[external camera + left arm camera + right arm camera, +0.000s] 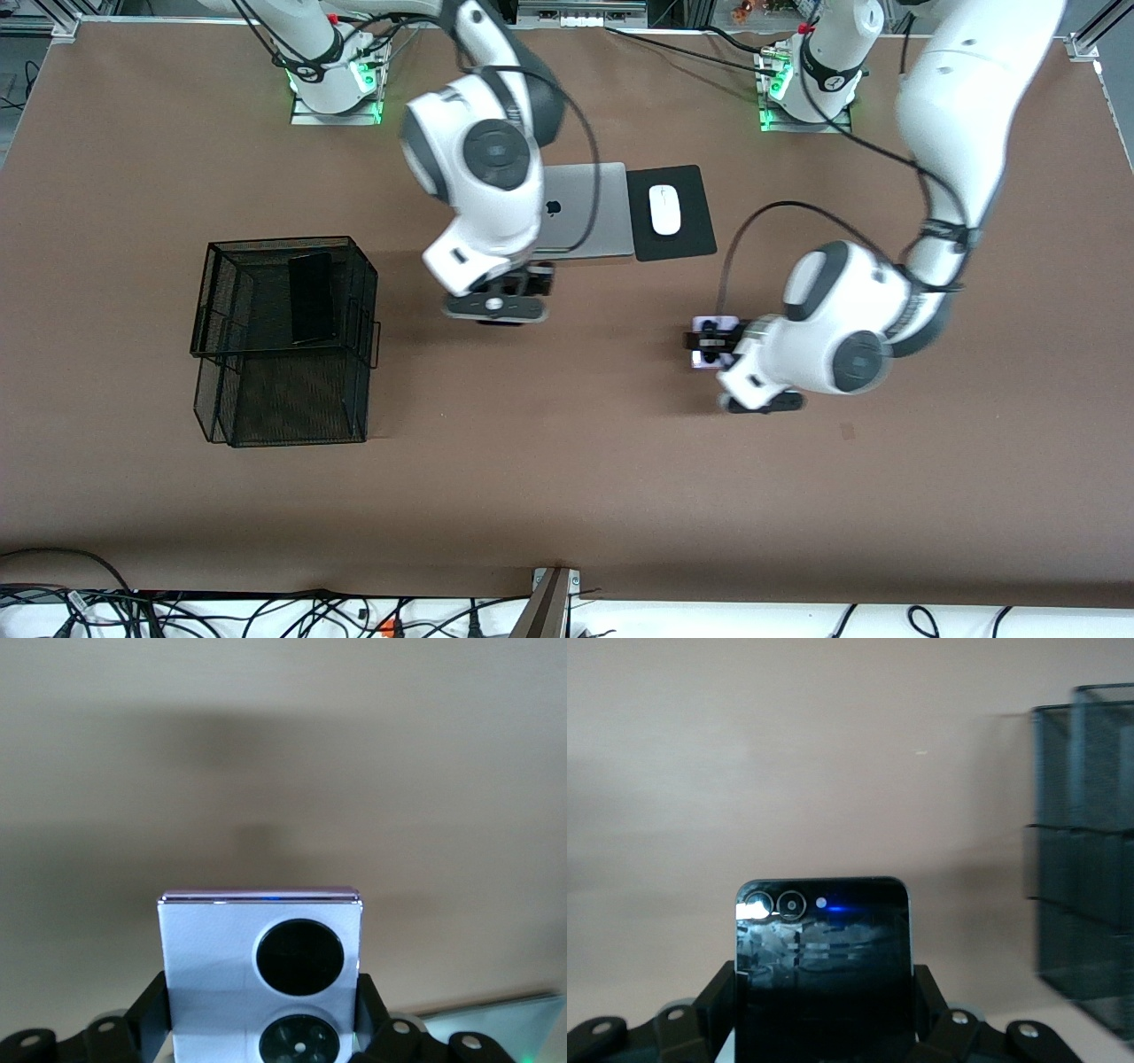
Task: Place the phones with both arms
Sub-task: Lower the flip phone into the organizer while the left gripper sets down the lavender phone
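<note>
My left gripper (pixel 709 340) is shut on the squarish pale lilac-white phone (pixel 719 322), over the bare table on the front camera's side of the mouse pad. In the left wrist view the phone (pixel 213 948) sits between the black fingers (pixel 151 1005), its two black camera circles facing up. My right gripper (pixel 824 1014) is shut on the squarish black folded phone (pixel 822 966). In the front view the right arm's hand (pixel 518 288) hangs over the laptop's near edge and hides that phone. The long black phone (pixel 312 297) lies in the mesh basket (pixel 221 266).
A silver laptop (pixel 585 213) lies closed at mid-table, beside a black mouse pad (pixel 687 239) with a white mouse (pixel 664 210). The black wire basket (pixel 1090 859) stands toward the right arm's end of the table. Cables run along the table's near edge.
</note>
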### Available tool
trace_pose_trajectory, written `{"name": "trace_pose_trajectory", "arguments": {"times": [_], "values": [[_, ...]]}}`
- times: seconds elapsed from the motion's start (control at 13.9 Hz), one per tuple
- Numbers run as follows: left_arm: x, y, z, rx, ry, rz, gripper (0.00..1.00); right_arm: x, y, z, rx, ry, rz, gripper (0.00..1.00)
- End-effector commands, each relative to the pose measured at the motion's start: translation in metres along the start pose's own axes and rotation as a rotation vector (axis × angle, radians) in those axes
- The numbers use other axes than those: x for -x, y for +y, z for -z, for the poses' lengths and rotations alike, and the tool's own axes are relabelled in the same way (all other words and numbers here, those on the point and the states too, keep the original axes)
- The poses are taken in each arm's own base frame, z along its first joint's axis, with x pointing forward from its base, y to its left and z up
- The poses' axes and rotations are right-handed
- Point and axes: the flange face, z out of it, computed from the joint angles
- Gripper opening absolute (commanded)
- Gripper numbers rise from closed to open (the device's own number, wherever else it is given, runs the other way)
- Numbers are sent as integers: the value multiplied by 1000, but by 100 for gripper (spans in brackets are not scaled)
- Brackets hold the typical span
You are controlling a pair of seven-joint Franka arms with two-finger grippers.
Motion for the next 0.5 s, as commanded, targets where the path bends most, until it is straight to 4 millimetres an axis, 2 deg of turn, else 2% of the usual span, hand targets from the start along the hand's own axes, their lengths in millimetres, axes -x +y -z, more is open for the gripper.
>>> {"name": "trace_pose_trajectory", "arguments": {"times": [0.0,0.07,0.22,0.36,0.43], "values": [[6,47,-35,43,48,25,39,14,92,0,-36,-52,45,0],[12,67,-51,52,60,13,40,11,131,-6,-45,-56,60,0],[22,90,-78,62,66,-7,42,9,206,-18,-73,-60,106,0],[35,101,-100,42,38,-28,46,7,275,-36,-92,-61,141,0],[42,106,-116,28,16,-39,46,9,304,-48,-102,-54,169,0]]}}
